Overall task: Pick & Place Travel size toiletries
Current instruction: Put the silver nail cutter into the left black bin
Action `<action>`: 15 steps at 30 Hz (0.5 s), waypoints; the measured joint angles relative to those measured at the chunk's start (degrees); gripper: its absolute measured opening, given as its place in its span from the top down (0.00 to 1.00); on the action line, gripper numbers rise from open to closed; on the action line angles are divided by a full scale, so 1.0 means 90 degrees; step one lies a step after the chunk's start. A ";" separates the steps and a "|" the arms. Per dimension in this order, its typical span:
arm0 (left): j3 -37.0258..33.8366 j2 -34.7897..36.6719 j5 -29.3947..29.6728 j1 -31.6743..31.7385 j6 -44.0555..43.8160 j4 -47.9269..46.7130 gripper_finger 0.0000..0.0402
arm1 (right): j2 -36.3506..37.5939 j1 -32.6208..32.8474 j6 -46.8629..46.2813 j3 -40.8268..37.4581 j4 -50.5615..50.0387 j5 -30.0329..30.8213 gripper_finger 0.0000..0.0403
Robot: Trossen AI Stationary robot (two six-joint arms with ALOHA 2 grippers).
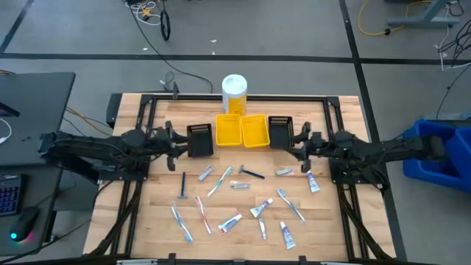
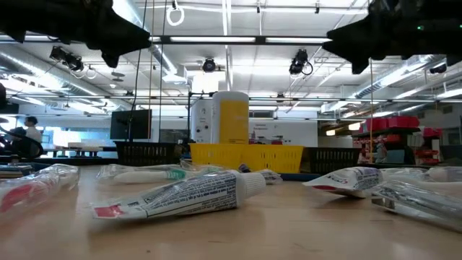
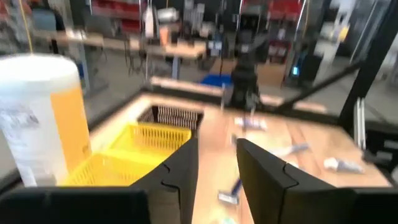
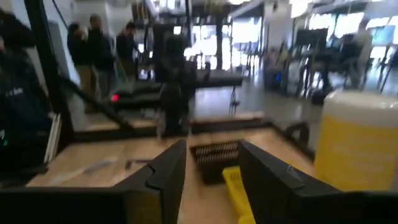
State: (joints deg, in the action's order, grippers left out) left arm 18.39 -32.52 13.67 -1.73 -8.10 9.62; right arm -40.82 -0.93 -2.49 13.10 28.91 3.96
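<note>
High view: toiletries (image 1: 237,197) between open hands

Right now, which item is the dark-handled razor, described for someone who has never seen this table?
Start at the two yellow bins by the table's far edge. Just in front of them lies the razor, beside a white toothbrush. It alone has a dark blue handle angled toward the right arm's side.

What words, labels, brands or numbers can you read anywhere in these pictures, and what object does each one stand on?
None can be read for certain.
toothpaste tube: lines of small print and a red mark, too small to read.
second tube: printing too blurred to read.
tall white-and-yellow container: no legible label.
</note>
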 joint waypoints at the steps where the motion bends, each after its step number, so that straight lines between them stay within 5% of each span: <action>1: 0.0111 -0.0145 -0.0039 -0.0027 -0.0100 -0.0159 0.69 | -0.0244 0.0059 -0.0031 0.0087 0.0000 0.0001 0.60; 15: 0.1018 -0.1940 -0.0007 -0.0946 -0.1094 -0.1182 0.63 | -0.2969 0.0914 -0.0301 0.1255 -0.0039 0.0324 0.59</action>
State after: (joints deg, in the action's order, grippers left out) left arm 27.55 -49.98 13.61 -10.25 -17.95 -1.02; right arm -67.54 7.29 -5.20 24.40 28.55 6.87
